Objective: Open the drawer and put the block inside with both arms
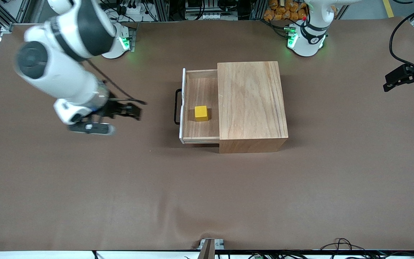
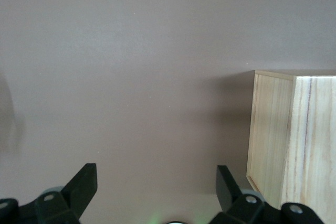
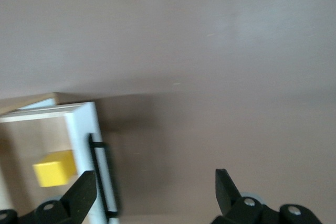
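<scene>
We see the block (image 1: 201, 113) in the open drawer (image 1: 199, 135).
Our right gripper (image 1: 135, 111), empty and open, hangs apart from it; our left gripper (image 1: 390, 82) waits, open.

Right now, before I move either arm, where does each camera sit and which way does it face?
Front view: high across the table, facing both bases; shows the open drawer holding the block, the cabinet, the right tool and the left tool.
Left wrist view: on the left arm, looking down at the table; open left tool, cabinet corner.
Right wrist view: on the right arm; open right tool, drawer, block.
Shared: front and right wrist views both show drawer and block.
</scene>
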### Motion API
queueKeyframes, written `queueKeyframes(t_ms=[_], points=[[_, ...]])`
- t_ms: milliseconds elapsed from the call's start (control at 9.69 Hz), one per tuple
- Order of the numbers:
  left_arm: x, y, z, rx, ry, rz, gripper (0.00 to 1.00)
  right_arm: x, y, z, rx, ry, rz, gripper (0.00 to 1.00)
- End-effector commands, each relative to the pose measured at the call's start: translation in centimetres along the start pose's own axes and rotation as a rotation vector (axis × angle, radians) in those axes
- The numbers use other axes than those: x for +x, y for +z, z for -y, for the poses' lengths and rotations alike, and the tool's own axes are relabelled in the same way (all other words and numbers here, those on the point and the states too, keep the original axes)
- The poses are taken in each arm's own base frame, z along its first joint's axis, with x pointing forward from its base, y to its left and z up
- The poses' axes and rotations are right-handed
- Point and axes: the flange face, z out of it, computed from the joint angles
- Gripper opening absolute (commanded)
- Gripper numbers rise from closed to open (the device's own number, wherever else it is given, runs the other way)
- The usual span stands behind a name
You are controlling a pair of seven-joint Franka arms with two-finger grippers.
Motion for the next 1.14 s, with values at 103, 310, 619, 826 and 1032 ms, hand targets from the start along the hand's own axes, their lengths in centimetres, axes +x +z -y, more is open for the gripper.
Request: queueKeyframes(t_ms=[103,310,619,826,1032], points=[[-0.1,-0.9,0.2,0.010,0.004,-0.002,1.00,-1.5,-5.9,-12.4,0.012,-0.126,0.010,1.00],[-0.3,-0.9,0.2,0.008,0.005,0.004,1.00,-2.8,-8.6,-17.8,-0.007,-0.189,-0.002,1.00],[-0.2,-0.8,0.0,0.007,0.026,0.005,1.00,-5.2,-11.4,-19.4,-0.096,-0.169,-0.019,1.00],[-0.2,-0.7,-0.3,-0.008,0.027,0.007,1.00,-5.4,-11.5,-19.7,-0.096,-0.112,-0.004,1.00],[-0.2,-0.7,-0.1,-0.021,0.022,0.007,1.00,-5.7,-11.5,-19.6,-0.096,-0.088,0.008,1.00]])
